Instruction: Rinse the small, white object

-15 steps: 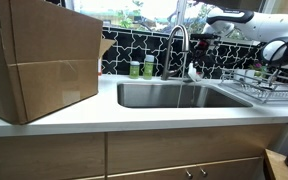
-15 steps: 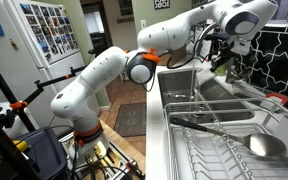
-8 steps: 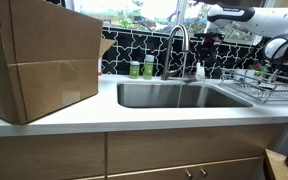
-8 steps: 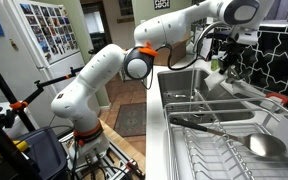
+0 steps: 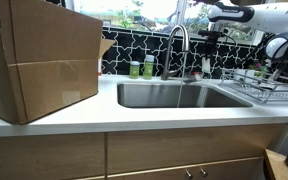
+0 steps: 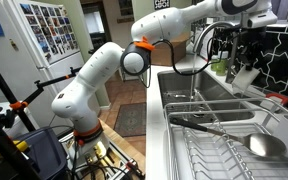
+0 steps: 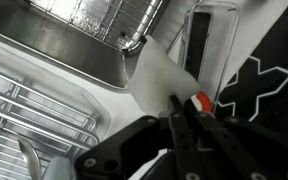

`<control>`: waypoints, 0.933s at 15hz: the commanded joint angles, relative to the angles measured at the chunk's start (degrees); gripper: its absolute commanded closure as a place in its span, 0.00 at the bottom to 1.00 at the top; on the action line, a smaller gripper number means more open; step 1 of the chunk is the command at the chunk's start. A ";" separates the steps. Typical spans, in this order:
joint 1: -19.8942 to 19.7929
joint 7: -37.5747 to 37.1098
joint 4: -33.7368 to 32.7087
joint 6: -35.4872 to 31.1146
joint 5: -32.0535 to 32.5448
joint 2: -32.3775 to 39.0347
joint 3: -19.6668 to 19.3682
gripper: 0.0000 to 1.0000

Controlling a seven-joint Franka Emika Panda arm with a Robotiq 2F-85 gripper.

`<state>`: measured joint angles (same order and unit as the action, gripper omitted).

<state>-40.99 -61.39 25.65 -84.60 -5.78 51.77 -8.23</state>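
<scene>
My gripper is shut on the small, white object, a whitish cup-like piece that fills the middle of the wrist view. In both exterior views the gripper hangs above the back of the counter, just beside the chrome faucet, with the white object tilted below its fingers. A small red spot shows next to the fingertips. The steel sink lies below and to one side. A thin stream of water is visible running from the faucet.
Two green bottles stand behind the sink by the faucet. A wire dish rack holding a large spoon sits beside the basin. A large cardboard box occupies the counter on the far side of the sink.
My gripper has carried the white object away from the faucet spout toward the dish rack side and slightly upward. It has stayed shut throughout.
</scene>
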 commanded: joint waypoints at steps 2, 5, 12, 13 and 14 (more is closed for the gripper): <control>0.74 1.16 1.36 -3.64 0.58 -0.40 -0.24 0.98; -0.05 3.71 1.76 -3.80 -2.86 -0.83 2.71 0.98; -0.21 5.09 1.49 -0.51 -6.96 -1.05 5.71 0.98; 1.01 1.79 1.10 -1.51 -4.50 -0.38 3.14 0.98; 1.21 1.45 1.03 -1.74 -4.28 -0.46 2.92 0.98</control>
<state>-39.92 -58.69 26.04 -87.09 -10.17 51.84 -4.83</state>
